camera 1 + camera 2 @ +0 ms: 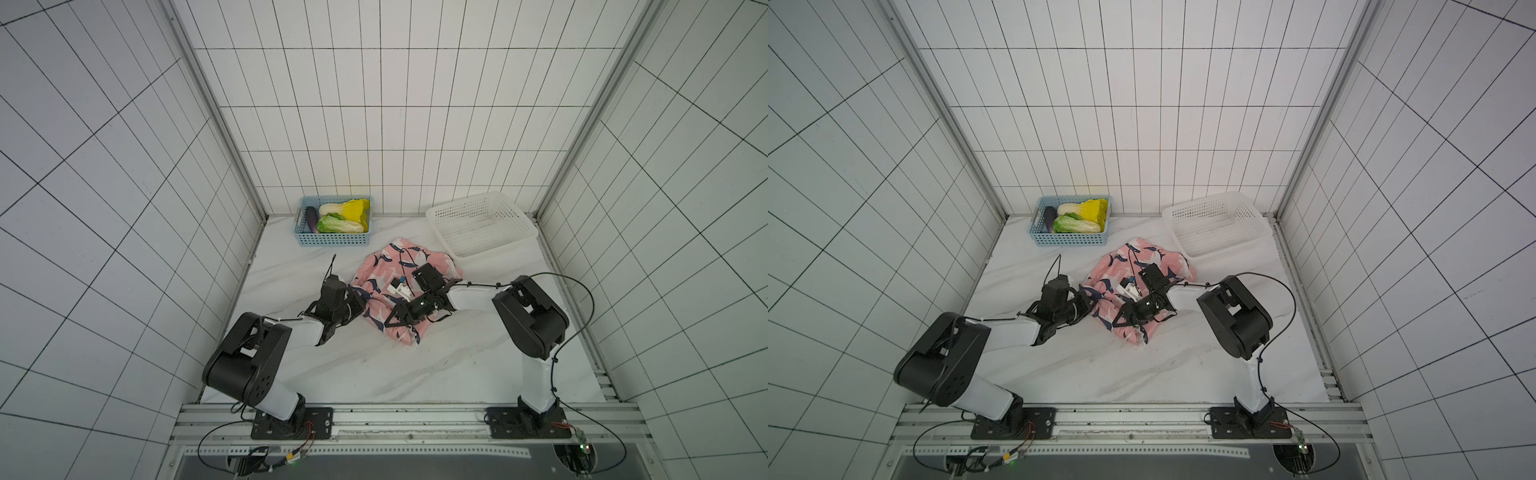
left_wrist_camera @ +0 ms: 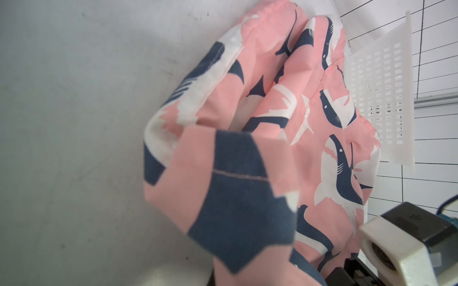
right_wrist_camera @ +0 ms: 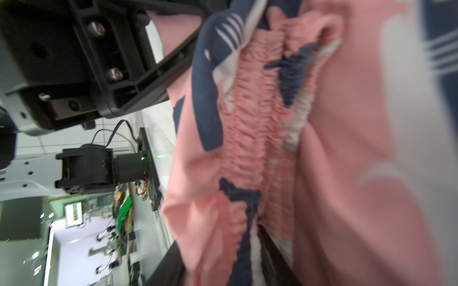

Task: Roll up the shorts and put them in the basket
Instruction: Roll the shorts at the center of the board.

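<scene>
**Shark shorts bunched mid-table, both claws at the heap**

Seen from above, the shorts (image 1: 386,259) lie as a crumpled pink heap at ctr of frame in both top views (image 1: 1142,257). They sit on the white marble table (image 1: 374,374) and are not yet rolled. A blue basket (image 1: 332,241) w/ veg (image 1: 340,224) sits above-left of the heap. A white basket (image 1: 490,249) sits above-right, just beside the cloth's far corner.

L claw (image 1: 358,305) meets the heap's left edge w/ jaws closed tight. Its wrist view shows a fold of hem (image 2: 238,193) rising close to the lens, so it prob. has cloth pinched. R claw (image 1: 395,320) lies over the heap's lower half. Its wrist view is filled w/ blurred fabric and the gathered waistband (image 3: 260,111). Its jaws stand partly open. Can't tell whether they hold anything.

Handling, as a judgement: thin, light, floppy cloth w/ no stiffness. It'll sag, slide on smooth marble and unroll if let go. Nothing fragile. The waistband is the thickest, firmest part, so prob. the best grip. Pinch it at both ends, one claw each, pull flat first, then roll toward the leg hems. Mid-panel pinches likely catch one layer only.
</scene>
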`<state>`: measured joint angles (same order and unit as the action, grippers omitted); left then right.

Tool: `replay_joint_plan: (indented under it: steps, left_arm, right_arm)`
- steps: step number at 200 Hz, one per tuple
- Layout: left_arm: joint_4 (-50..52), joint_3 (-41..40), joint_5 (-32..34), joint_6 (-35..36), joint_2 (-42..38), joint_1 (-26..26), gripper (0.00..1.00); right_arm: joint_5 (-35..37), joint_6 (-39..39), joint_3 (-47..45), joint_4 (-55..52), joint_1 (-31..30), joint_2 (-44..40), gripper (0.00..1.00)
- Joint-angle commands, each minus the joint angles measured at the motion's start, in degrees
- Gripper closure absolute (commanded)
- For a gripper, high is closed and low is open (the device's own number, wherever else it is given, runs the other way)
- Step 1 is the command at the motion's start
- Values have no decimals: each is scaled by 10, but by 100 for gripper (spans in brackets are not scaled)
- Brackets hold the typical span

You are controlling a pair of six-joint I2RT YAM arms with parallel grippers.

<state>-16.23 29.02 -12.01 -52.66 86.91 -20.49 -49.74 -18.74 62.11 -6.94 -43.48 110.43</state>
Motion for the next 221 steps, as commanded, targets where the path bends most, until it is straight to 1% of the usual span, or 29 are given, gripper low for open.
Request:
replay_joint_plan:
  steps: [1,25,42,63,84,105,120,136,148,164,178,182,186,189,221]
  left_arm:
    - [80,26,40,40,-23,6,100]
    - [110,33,44,52,-38,6,100]
    - [119,31,45,55,-45,5,100]
    - [129,35,47,59,-43,0,100]
    - [134,38,48,59,-40,-4,100]
    - [144,41,49,60,-39,-4,100]
    - [161,48,49,62,-39,-4,100]
    - [175,54,51,63,-40,-4,100]
    - [181,57,49,61,-39,-4,100]
    - [193,64,45,56,-36,-4,100]
    - [206,71,42,52,-34,-4,100]
    - [210,74,41,51,-33,-4,100]
    - [213,76,41,51,-33,-4,100]
    - [216,78,40,50,-32,-4,100]
    - [247,98,39,45,-28,-4,100]
  right_arm:
    - [109,61,-32,-115,4,-46,56]
    - [198,83,-47,-165,0,-90,56]
    - [261,113,-39,-201,-24,-105,56]
    - [271,115,-29,-203,-47,-95,56]
    - [311,121,-10,-213,-78,-66,56]
    - [318,112,-13,-198,-86,-52,56]
    - [330,110,-12,-200,-87,-68,56]
    - [353,118,-8,-208,-90,-109,55]
    - [382,130,3,-224,-96,-136,53]
    - [439,152,18,-244,-114,-167,46]
    - [494,166,32,-254,-136,-184,43]
    - [500,171,33,-253,-141,-189,43]
    - [508,174,34,-251,-146,-193,39]
    - [514,176,35,-248,-150,-195,39]
    - [532,218,33,-185,-204,-195,37]
